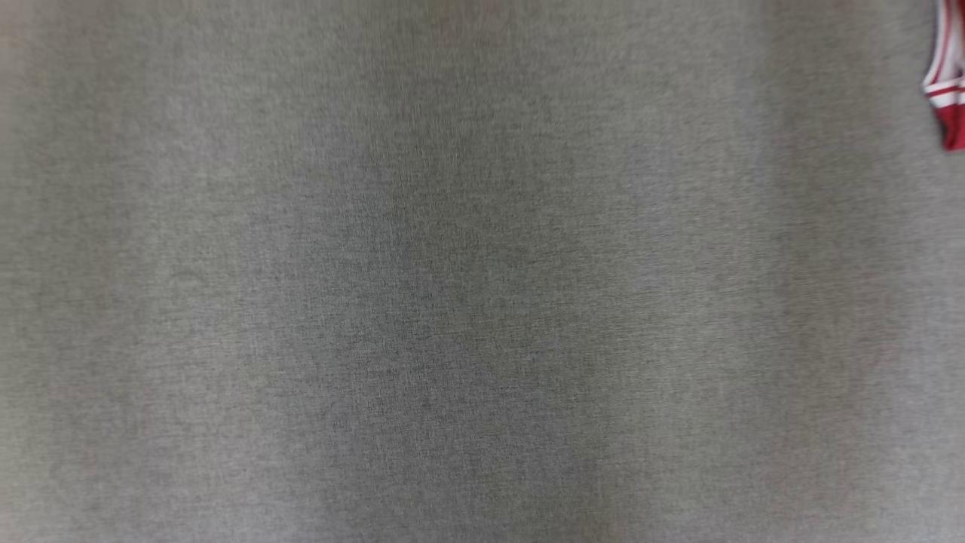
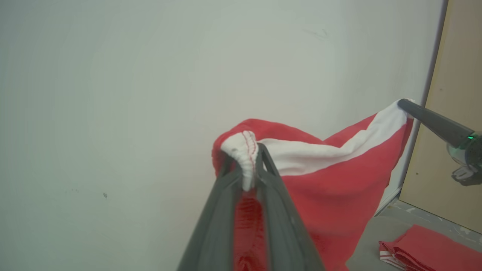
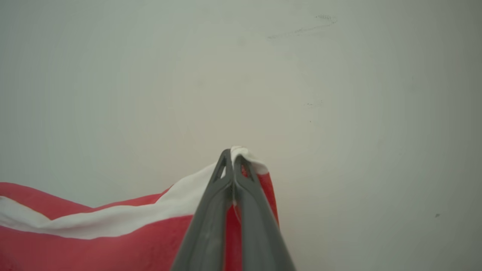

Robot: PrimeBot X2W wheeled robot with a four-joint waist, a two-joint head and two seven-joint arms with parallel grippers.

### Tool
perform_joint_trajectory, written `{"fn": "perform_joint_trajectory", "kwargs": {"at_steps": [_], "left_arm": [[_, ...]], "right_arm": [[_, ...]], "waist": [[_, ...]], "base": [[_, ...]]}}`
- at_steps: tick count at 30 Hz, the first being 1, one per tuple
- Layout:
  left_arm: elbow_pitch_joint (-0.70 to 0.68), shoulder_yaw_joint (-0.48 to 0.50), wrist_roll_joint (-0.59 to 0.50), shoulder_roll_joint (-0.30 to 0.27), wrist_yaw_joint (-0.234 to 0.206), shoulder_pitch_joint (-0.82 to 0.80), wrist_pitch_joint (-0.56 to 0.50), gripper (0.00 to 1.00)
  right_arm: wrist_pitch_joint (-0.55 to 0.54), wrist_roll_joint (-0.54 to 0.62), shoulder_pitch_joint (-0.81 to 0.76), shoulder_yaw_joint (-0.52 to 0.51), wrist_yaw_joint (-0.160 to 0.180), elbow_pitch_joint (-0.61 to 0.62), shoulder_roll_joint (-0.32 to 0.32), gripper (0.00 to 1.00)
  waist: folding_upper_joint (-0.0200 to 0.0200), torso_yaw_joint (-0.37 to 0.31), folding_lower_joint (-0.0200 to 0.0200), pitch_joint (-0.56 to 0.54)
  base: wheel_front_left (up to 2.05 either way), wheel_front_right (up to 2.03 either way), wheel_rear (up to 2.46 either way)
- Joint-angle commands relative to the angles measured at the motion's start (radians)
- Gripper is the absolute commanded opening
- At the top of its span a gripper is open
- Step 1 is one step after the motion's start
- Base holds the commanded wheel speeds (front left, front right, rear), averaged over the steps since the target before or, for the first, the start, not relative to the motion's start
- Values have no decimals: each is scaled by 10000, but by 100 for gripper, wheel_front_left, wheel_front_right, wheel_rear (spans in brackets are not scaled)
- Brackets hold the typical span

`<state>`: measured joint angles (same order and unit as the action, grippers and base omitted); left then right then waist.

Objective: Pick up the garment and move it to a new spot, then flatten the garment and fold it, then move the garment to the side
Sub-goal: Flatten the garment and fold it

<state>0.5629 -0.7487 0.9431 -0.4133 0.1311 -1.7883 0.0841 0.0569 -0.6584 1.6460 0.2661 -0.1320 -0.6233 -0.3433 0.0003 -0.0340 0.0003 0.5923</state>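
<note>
The garment (image 2: 339, 203) hangs in air, its white band (image 2: 320, 154) strung left to right between the hands. The left hand (image 2: 245, 156) pinches one bunched end, the right hand (image 3: 233, 155) clamps the other (neither is nearer). The bench (image 1: 482, 302) lies below, so flattening probably means lowering both ends together, band kept taut.

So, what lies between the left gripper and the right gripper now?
The garment: its white band stretches from the left gripper to the right gripper, sagging a little in the middle. The left wrist view shows it.
</note>
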Motion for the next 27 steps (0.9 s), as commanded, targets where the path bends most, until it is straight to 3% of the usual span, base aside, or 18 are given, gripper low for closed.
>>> {"fn": "perform_joint_trajectory", "kwargs": {"at_steps": [1, 8, 15, 21, 27], "left_arm": [[189, -123, 229, 48, -18, -348, 80, 0], [1224, -791, 920, 149, -18, -1507, 347, 0], [1706, -1649, 1331, 211, -17, -1811, 885, 0], [1686, -2251, 1643, -18, -17, -1440, 1298, 0], [510, -2420, 1980, -473, -17, 235, 1790, 0]], "right_arm": [[25, 112, 344, 52, 31, -278, -33, 0], [334, 268, 1686, 478, 31, -1657, 236, 0], [725, -22, 2122, 1115, 31, -2281, 398, 0], [1065, -416, 1715, 1637, 31, -2345, 293, 0], [1568, -1145, -77, 2633, 31, -1299, -241, 0]], "waist": [[-3, 84, -3, 418], [-3, -77, -3, 641], [-3, -125, -3, 860], [-3, -170, -3, 801], [-3, -81, -3, 55]], "base": [[0, 0, 0], [0, 0, 0], [0, 0, 0], [0, 0, 0], [0, 0, 0]]}}
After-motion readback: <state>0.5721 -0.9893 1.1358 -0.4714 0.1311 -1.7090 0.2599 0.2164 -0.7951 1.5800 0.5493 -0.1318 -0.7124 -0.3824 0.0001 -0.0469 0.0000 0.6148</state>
